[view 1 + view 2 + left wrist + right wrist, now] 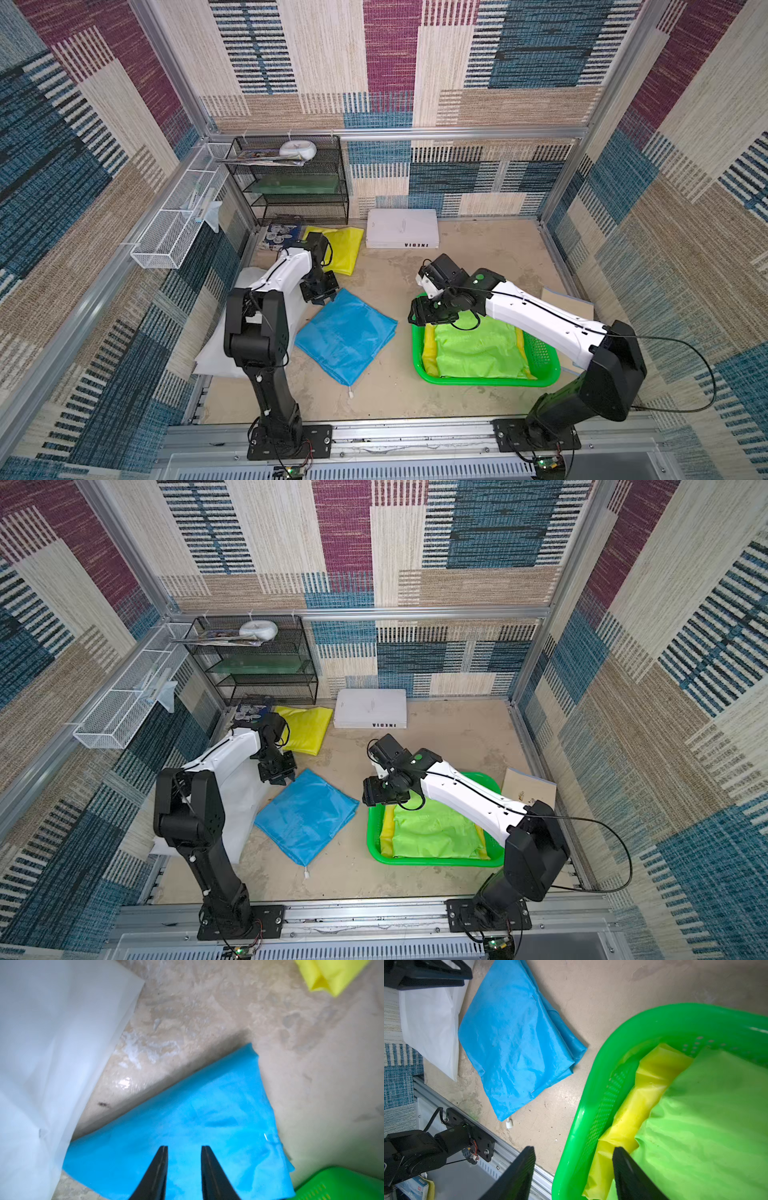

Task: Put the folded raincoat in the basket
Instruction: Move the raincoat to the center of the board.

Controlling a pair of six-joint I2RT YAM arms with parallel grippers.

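Probably light, limp and slippery, the folded blue raincoat (pixel 347 336) lies flat on the desk (pixel 395 395) near the green basket (pixel 490 380), best pinched through its layered corner under the left claw (pixel 184 1147), whose jaws stand slightly apart, empty.

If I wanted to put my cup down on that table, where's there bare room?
The widest bare patch lies at the back right, between the white box and the green basket. A bare strip also runs along the front, before the blue raincoat. The left side is crowded: white sheet, blue raincoat and yellow raincoat lie close together.
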